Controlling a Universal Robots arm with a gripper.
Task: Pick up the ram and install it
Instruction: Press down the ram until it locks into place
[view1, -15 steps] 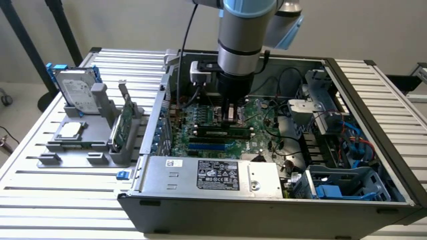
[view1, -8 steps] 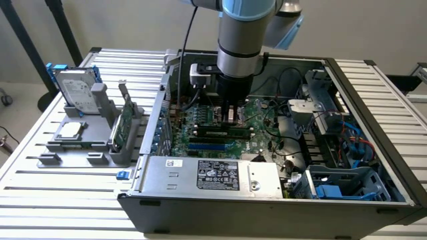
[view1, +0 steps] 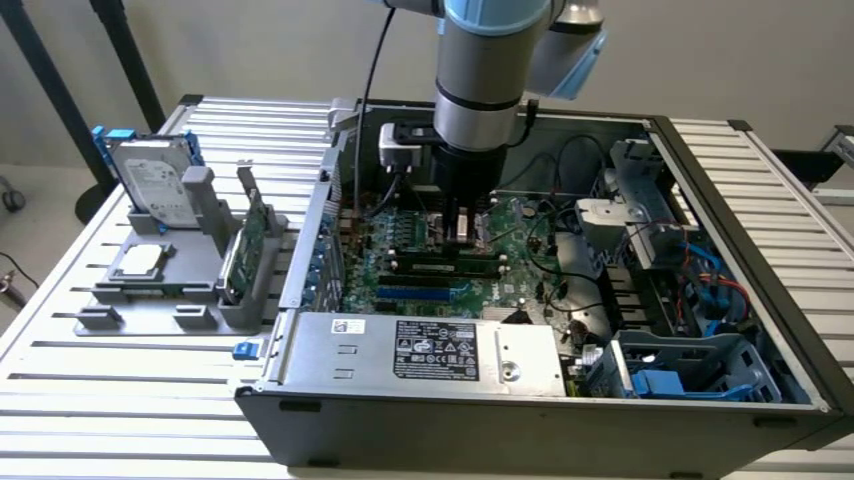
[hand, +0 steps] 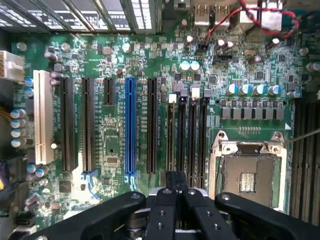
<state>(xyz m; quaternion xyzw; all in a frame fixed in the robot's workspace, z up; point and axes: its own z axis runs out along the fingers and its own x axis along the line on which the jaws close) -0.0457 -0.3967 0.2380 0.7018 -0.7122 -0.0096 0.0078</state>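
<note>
While the arm stands nearly straight up and down over the open computer case in the exterior view, its wrist points directly at the motherboard and the gripper hangs low inside the case, just above the board. Just below the gripper, toward the case's front wall, the ram lies as a long, narrow dark stick across the board, level with the slots beside it and apart from the fingertips. Well off to the exterior view's left of the arm, outside the case, a grey holder on the slatted table carries a silver hard drive standing upright and a green card on edge. In the wrist view, the gripper looks straight down at the motherboard; its two black fingers are pressed together with nothing between them, so the hand is clenched and empty. Their tips sit right over the near end of the row of narrow black memory slots, with the silver processor socket just beside them and the long blue slot a little further off on the other side.
</note>
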